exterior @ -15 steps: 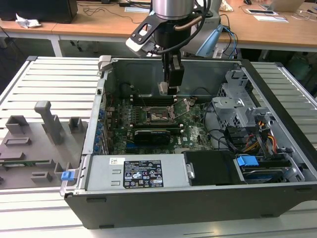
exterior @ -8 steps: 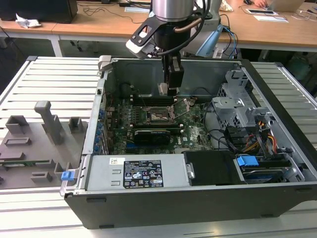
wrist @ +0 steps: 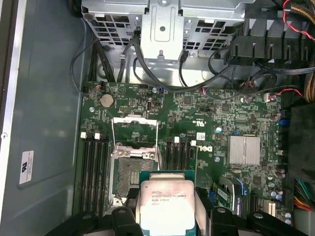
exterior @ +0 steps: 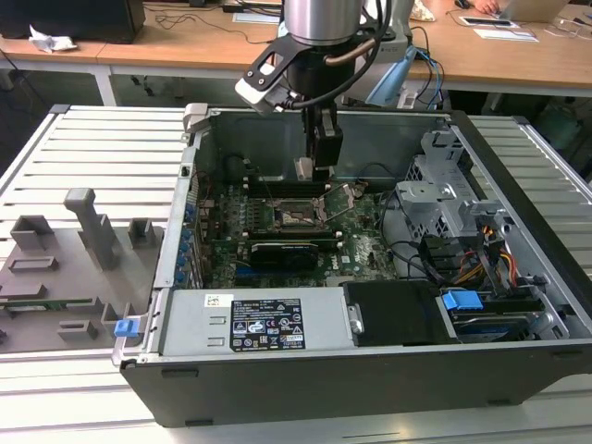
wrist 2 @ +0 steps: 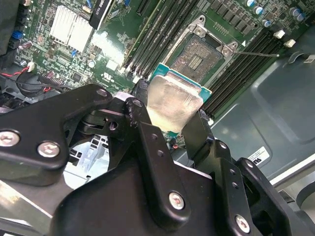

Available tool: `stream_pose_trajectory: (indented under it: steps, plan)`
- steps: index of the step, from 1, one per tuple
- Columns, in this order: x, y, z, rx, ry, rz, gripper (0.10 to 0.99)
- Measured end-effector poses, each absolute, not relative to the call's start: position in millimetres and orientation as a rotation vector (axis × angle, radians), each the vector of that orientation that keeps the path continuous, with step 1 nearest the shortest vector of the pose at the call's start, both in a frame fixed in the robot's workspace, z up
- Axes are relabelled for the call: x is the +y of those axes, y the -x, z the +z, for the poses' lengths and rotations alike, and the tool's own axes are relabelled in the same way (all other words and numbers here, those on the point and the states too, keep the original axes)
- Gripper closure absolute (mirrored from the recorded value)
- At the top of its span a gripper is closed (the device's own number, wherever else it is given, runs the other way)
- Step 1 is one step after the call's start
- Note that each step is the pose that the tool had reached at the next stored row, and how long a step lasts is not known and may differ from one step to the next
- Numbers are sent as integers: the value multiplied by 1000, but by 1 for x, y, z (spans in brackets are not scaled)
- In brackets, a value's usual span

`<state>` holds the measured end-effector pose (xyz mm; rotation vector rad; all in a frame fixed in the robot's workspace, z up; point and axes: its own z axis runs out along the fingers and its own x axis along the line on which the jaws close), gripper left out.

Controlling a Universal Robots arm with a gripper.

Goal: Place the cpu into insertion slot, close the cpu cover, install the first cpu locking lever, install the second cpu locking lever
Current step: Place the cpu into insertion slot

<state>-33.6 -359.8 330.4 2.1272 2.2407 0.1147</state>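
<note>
I'm holding the cpu (wrist 2: 174,98) in my gripper (wrist 2: 171,112), fingers (wrist 2: 145,132) pinched on two of its opposite edges, metal top facing both wrist views. It hangs above the insertion slot (wrist: 129,174), clear of it and offset to one side, not seated. The slot's pin field is bare, the cpu cover (wrist: 134,129) stands open at the slot's edge, and memory slots (wrist: 93,172) flank the slot

Brushed silvery metal on cpu (wrist 2: 174,105) top, dully shiny, with a green laminate rim. Black, smooth, semi-matt gripper (wrist 2: 170,114) links, bright metal screws. Glossy green motherboard (wrist: 197,103); ribbed bare-metal heatsink (wrist: 243,150). Slot (wrist 2: 197,56) dark and grainy inside, rimmed in shiny metal. Matt grey sheet-metal case (wrist 2: 275,98). Pale wood desk (exterior: 185,44).
</note>
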Motion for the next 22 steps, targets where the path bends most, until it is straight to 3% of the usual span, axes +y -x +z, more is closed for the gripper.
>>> stream_pose_trajectory:
  steps: [22]
  plan:
    - [-360,34,318,2241,-2127,115,557]
